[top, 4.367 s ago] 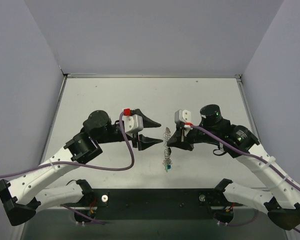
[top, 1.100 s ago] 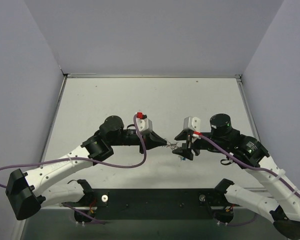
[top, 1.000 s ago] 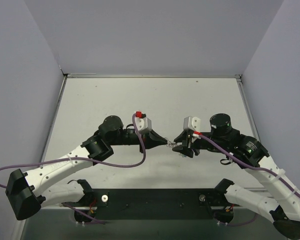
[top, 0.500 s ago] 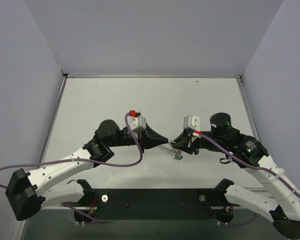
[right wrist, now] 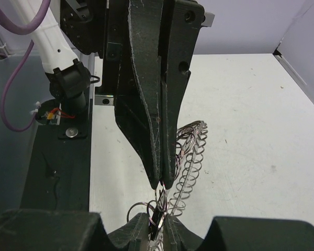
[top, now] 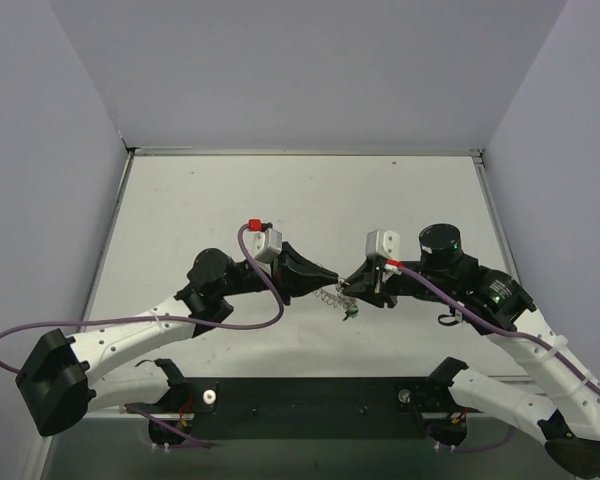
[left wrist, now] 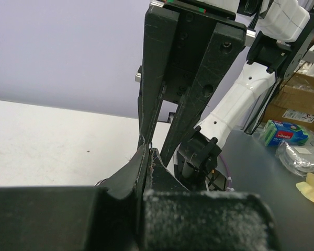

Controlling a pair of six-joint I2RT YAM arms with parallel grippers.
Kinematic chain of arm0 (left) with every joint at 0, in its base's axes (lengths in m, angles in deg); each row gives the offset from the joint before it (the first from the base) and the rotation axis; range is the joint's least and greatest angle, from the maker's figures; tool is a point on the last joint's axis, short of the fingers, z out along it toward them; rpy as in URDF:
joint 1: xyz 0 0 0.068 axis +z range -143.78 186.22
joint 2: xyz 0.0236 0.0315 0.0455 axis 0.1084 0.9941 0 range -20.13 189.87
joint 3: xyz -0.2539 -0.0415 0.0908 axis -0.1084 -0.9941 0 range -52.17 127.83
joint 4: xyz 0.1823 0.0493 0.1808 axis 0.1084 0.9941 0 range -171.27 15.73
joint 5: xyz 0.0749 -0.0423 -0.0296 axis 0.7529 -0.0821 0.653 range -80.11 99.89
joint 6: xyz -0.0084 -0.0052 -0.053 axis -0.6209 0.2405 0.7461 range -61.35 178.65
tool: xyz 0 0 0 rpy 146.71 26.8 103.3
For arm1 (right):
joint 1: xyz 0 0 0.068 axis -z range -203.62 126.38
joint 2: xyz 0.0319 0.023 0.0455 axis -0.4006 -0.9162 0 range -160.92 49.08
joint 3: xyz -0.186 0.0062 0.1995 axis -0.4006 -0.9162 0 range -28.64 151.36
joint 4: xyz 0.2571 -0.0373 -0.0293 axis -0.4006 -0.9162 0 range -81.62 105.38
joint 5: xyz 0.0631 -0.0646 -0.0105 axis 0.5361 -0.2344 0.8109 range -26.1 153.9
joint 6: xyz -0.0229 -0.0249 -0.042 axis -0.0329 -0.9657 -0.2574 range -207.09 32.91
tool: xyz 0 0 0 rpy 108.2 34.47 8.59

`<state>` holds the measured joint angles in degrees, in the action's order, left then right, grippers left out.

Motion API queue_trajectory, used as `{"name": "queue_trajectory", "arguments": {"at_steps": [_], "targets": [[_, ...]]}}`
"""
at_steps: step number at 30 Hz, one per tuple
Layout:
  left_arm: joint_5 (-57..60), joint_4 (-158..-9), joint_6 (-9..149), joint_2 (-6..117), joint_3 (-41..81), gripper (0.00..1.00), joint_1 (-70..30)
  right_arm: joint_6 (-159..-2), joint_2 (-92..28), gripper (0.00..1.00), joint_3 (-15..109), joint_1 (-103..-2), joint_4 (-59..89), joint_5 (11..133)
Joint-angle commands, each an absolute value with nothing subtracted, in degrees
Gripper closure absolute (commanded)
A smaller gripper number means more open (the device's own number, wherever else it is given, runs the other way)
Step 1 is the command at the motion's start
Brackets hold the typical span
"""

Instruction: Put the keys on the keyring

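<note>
Plainly coiled keyring [right wrist: 192,151] (right wrist only)

Nothing is legible; the print on the blue-green packet [left wrist: 283,132] is too blurred to read.

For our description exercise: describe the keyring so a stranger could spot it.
Over the white table, find where the left gripper and right gripper meet tip to tip. The keyring is between them: silvery, with a wavy coil-like rim, far larger than the tiny coloured keys dangling beside it.
</note>
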<state>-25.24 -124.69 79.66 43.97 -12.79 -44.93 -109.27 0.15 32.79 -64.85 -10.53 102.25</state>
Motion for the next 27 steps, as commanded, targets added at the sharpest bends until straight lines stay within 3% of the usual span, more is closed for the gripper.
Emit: {"name": "queue_trajectory", "arguments": {"at_steps": [1, 6, 16, 27], "targets": [[-22.98, -139.01, 82.99, 44.47, -12.53, 1.0, -44.66, -109.86, -1.11, 0.81, 32.71, -64.75, -9.93, 105.91], [-22.72, -141.92, 83.96, 45.35, -12.97, 1.0, -44.66, -109.94, -1.2, 0.78, 32.62, -64.75, -10.02, 106.53], [-21.58, -133.75, 79.13, 43.42, -13.14, 1.0, -44.66, -109.77, 1.35, 0.43, 32.18, -64.75, -9.06, 103.1], [-17.71, -127.77, 74.56, 42.19, -14.38, 1.0, -44.58, -108.36, 5.83, 0.33, 29.9, -64.58, -5.81, 99.23]]}}
